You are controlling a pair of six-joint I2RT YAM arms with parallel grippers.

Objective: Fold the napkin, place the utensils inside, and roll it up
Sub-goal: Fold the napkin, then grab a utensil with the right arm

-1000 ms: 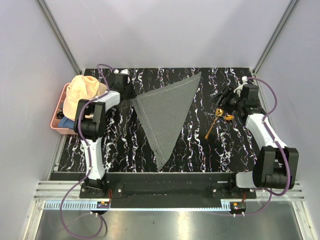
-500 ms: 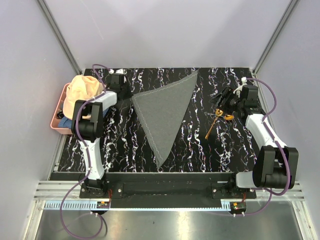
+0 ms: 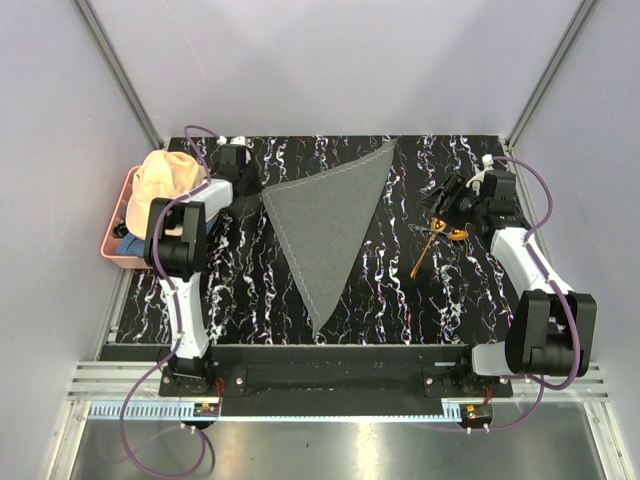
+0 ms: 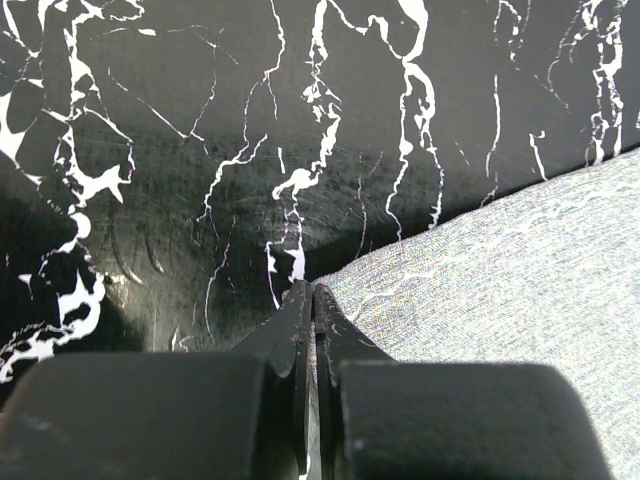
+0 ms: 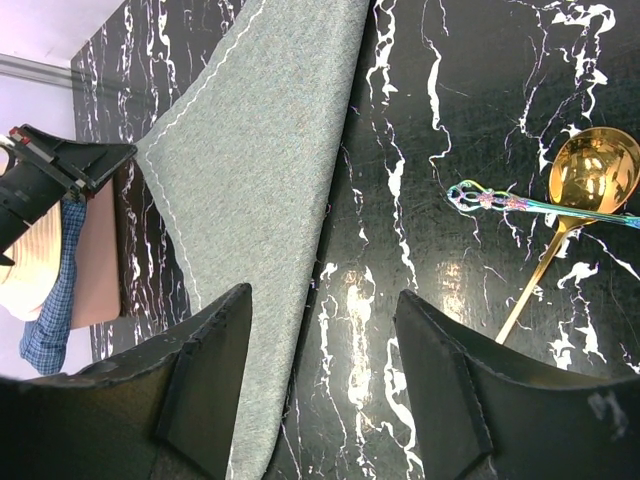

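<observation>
The grey napkin lies as a folded triangle on the black marbled table, one tip toward the near edge. My left gripper is shut on its left corner, and in the left wrist view the jaws pinch the cloth at the tabletop. My right gripper hovers open over the table's right side, its fingers wide apart with nothing between them. The gold spoon lies below it, bowl upward, and a slim iridescent dark utensil is crossed over its neck. The napkin's right edge also shows there.
A pink tray sits at the table's left edge, holding a peach hat and a blue checked cloth. Grey walls with metal rails close in the back and sides. The arm bases stand at the near edge.
My left gripper has drawn the napkin's left corner a little left and farther back, and the whole triangle shifted slightly with it. The right arm and the utensils have not moved.
</observation>
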